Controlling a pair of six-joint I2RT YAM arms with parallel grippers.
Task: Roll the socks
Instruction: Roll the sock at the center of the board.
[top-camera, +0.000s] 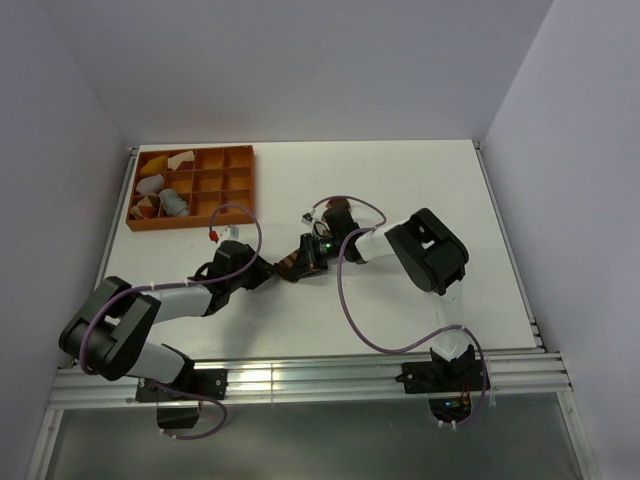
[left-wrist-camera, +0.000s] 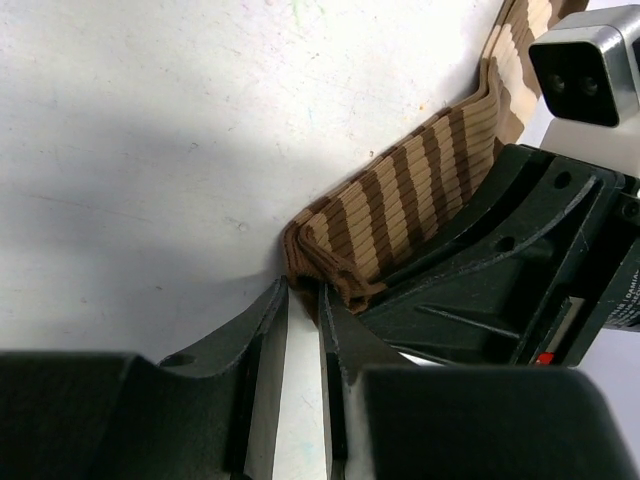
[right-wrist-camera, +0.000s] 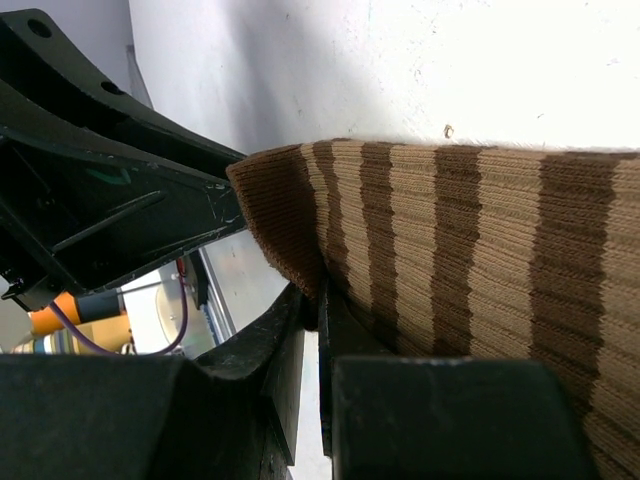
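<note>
Top view, bottom of frame: both arm bases on the rail, the arms bent inward and meeting at the table (top-camera: 400, 180) centre.

Left gripper (top-camera: 272, 272) comes in from lower left, right gripper (top-camera: 308, 258) from the right. The two are nearly tip to tip, with the brown sock (top-camera: 291, 267) between them, flat on the table, folded.

Left wrist view: fingers (left-wrist-camera: 262, 350) low in frame, only a thin slit between them. The brown sock's dark folded corner sits right at the tips - pinched or just touching, cannot tell. The striped fabric runs to the upper right, layered at the fold. The right gripper's black body lies over its lower right part, with its camera (left-wrist-camera: 585, 70) at upper right.

Right wrist view: jaws clenched on the brown sock - the folded edge drops into the narrow gap at the tips, and the striped fabric fills the right half of the frame. The left gripper's black body is at upper left, close against the sock's end.

Far upper left of the top view: orange tray (top-camera: 250, 185) with compartments. The grey sock (top-camera: 173, 203) is in a lower left cell, with pale cloth pieces in cells around it. It is well apart from the grippers.
</note>
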